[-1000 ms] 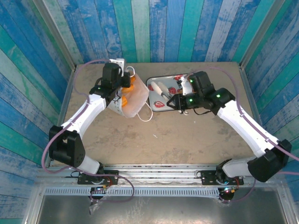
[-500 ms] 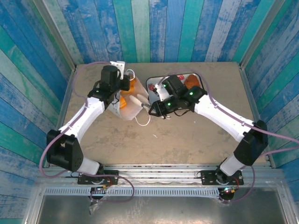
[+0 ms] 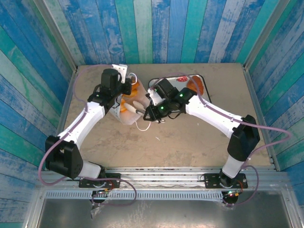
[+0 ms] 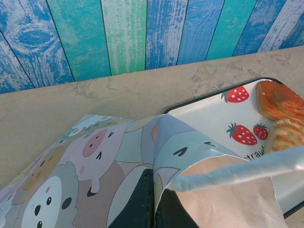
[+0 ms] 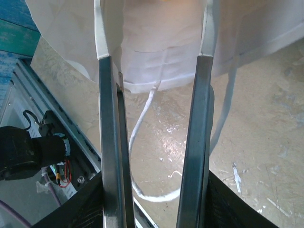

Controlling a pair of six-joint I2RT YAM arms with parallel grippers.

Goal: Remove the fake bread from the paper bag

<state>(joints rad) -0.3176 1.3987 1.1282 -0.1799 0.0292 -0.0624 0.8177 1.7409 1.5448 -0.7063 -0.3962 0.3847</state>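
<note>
Left end effector (image 4: 153, 199) is pinched together on the rim of the paper bag (image 4: 85, 161), holding its mouth tipped open to the right. Orange fake bread (image 3: 124, 102) sits inside, just below it.

The new bit: the right end effector (image 3: 148, 117) was over at the strawberry tray (image 3: 204, 78) a second ago. It has now swung across to the bag's mouth, fingers apart and a touch wider, with nothing between them yet. A couple of pieces already lie on the tray off to its right. I'd say it's back for the next one.
</note>
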